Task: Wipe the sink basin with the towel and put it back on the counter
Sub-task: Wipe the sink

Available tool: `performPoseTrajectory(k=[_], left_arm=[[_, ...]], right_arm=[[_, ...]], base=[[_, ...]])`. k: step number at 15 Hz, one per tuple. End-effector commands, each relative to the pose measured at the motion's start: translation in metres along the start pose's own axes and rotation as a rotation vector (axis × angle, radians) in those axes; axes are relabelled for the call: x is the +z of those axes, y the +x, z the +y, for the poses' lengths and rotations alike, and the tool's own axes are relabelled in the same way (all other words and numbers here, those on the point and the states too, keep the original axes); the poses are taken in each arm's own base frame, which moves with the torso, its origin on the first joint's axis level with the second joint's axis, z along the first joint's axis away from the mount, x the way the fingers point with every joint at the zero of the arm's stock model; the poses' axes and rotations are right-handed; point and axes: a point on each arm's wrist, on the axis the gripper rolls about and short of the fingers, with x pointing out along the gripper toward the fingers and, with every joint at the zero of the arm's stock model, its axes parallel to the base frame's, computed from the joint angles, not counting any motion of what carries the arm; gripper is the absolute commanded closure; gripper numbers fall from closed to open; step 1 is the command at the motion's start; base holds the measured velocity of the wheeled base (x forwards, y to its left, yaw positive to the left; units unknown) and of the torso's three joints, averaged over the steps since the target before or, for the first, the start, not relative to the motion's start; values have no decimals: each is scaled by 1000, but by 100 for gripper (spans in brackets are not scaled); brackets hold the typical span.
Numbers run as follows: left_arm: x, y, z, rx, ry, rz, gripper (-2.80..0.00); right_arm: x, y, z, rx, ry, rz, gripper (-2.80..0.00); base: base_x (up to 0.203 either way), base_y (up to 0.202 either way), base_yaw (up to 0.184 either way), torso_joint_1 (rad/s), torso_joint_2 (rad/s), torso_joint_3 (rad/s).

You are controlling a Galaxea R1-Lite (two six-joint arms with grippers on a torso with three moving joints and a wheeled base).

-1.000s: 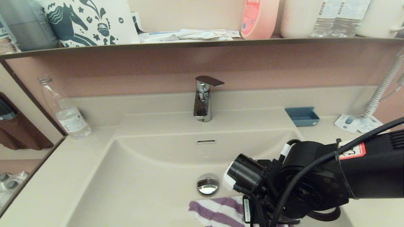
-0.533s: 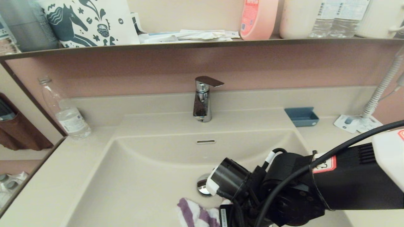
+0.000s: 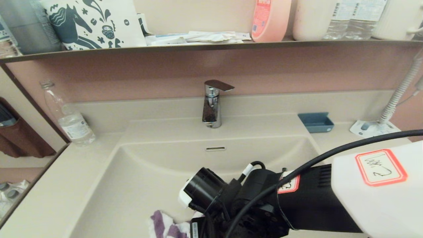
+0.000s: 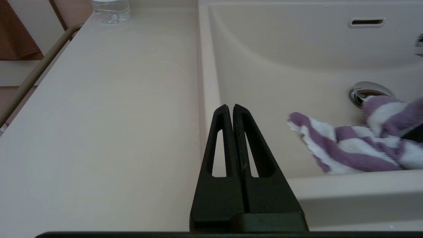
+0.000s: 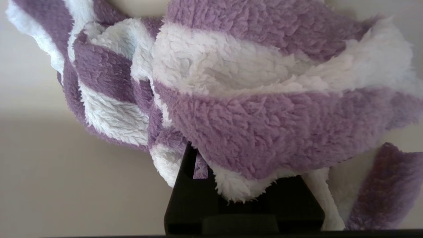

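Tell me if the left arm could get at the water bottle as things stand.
Probably yes. The left gripper sits shut over the counter beside the basin, and bare counter runs from it to the bottle. The right gripper holds the towel inside the basin, clear of that path.

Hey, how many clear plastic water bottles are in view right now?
3: one clear plastic water bottle stands on the cream counter at left; two more on the dark-edged shelf. Others may be hidden.

R end effector (image 5: pixel 231 185) clamped, arm extended; L end effector (image 4: pixel 233 110) closed.
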Motion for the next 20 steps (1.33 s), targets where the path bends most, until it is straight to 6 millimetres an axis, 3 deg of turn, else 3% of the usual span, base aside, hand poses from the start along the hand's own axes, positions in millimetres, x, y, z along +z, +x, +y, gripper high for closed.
performPoseTrajectory(k=[1,5,11,15,20], left_arm=[[0,0,0,0,-1,2,0],[0,0,0,0,-1,2,0],[0,0,0,1,-1,2,0],[0,0,0,1,-1,2,0],[0,0,0,0,-1,2,0]], right_arm=[[5,16,12,22,-17,-2,0],[18,32,27,88,-44,-31,0],[38,61,48,245,-128,-208,0],[53,62,51,322,-190,-333,0],[67,54,42,211,-178,-448,0]], base=[[0,0,0,0,0,0],[0,0,0,0,0,0],[0,0,0,0,0,0],[0,0,0,0,0,0],[0,0,0,0,0,0]])
